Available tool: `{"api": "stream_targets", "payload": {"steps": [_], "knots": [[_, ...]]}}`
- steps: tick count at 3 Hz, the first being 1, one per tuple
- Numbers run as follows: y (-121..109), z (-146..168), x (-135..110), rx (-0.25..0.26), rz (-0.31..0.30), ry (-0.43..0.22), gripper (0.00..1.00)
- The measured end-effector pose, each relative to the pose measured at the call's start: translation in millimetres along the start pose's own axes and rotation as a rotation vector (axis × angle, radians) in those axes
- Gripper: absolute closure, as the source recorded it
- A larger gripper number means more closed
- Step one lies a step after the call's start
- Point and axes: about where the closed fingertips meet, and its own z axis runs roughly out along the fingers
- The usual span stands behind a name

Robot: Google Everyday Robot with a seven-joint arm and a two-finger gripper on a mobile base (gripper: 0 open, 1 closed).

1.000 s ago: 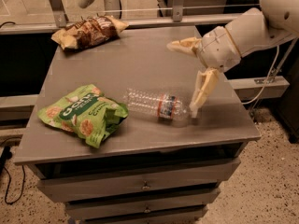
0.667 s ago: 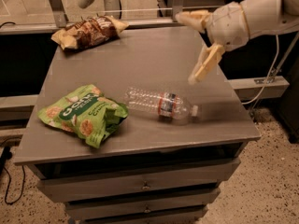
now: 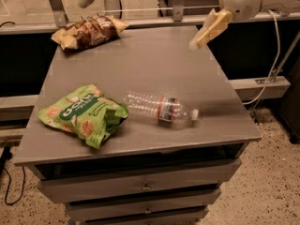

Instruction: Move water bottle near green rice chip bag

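Observation:
The water bottle [image 3: 160,108] lies on its side on the grey table top [image 3: 140,60], its white cap pointing right. Its base nearly touches the right edge of the green rice chip bag [image 3: 83,114], which lies at the table's front left. My gripper [image 3: 211,18] is up in the air above the table's far right corner, well away from the bottle. It is open and holds nothing. One tan finger [image 3: 210,29] hangs down, and the other is mostly cut off by the top edge.
A brown-and-yellow snack bag [image 3: 89,31] lies at the table's far left corner. The table has drawers [image 3: 140,185] below its front edge. A metal rail [image 3: 140,20] runs behind it. A white cable [image 3: 272,55] hangs at the right. The floor is speckled.
My gripper has risen from just right of the bottle's cap, up and back to the far right corner. The bottle and both bags have stayed put.

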Motion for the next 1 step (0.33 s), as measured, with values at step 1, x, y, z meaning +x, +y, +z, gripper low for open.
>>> {"api": "stream_targets", "payload": {"steps": [1], "knots": [[0.0,0.0,0.0,0.0,0.0,0.0,0.0]]}}
